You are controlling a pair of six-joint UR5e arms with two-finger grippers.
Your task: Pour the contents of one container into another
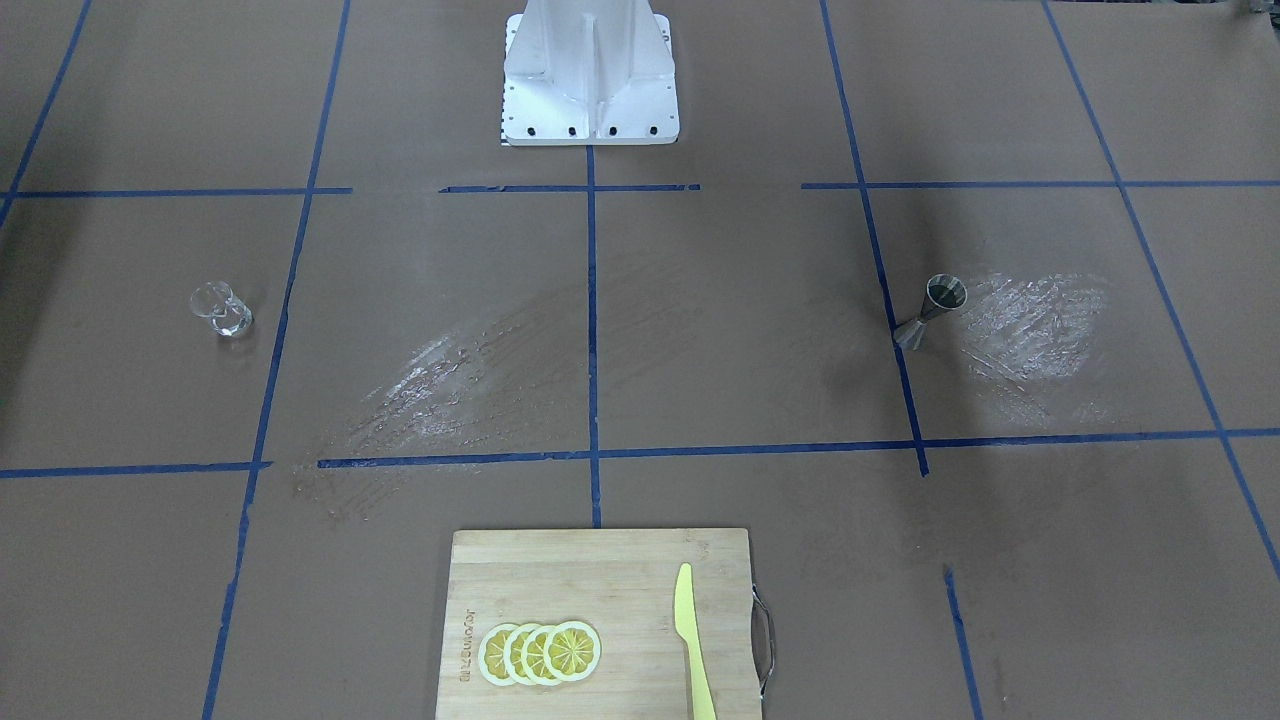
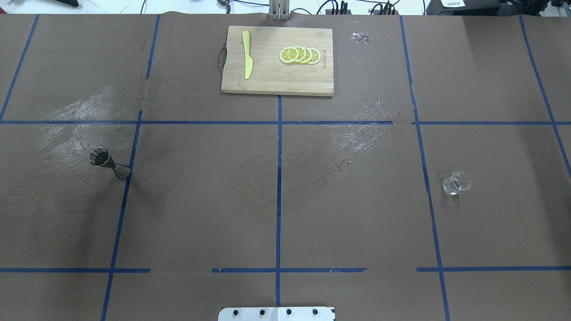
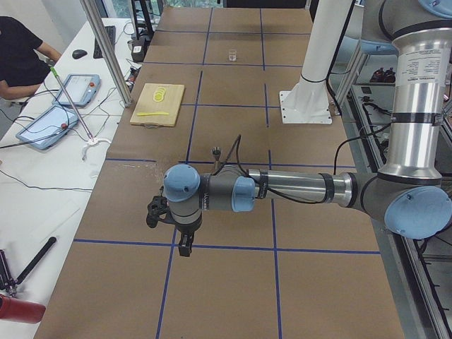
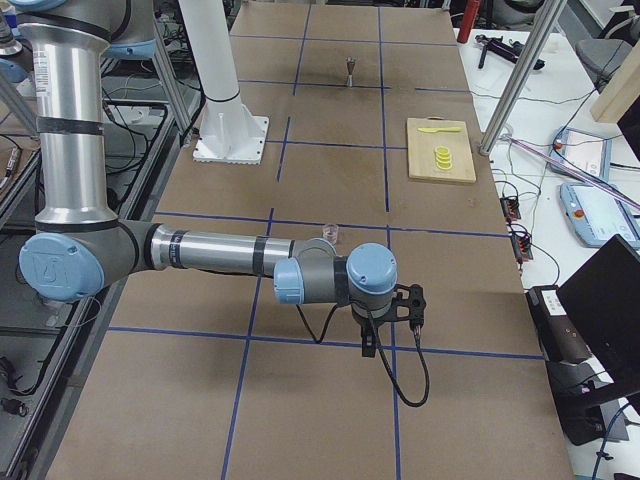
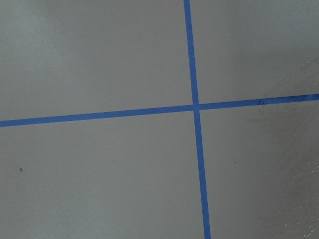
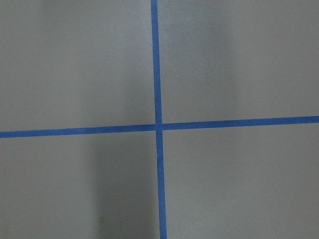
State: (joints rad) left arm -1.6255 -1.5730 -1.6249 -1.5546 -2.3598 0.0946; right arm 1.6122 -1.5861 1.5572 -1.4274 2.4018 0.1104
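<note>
A metal hourglass jigger (image 1: pixel 932 312) (image 2: pixel 109 163) stands upright on the robot's left side of the table. On the robot's right side stands a small clear glass (image 1: pixel 222 309) (image 2: pixel 457 183). Neither arm shows in the overhead or front-facing view. My left gripper (image 3: pixel 185 247) appears only in the exterior left view, hanging over bare paper well short of the jigger (image 3: pixel 216 151). In the exterior right view alone, my right gripper (image 4: pixel 368 345) hangs short of the glass (image 4: pixel 327 233). I cannot tell whether either is open or shut. Both wrist views show only brown paper and blue tape.
A wooden cutting board (image 2: pixel 267 76) with lemon slices (image 2: pixel 299 55) and a yellow knife (image 2: pixel 246 60) lies at the table's far middle edge. The white robot base (image 1: pixel 590 75) stands at the near edge. A person with tablets sits beside the table (image 3: pixel 21 60).
</note>
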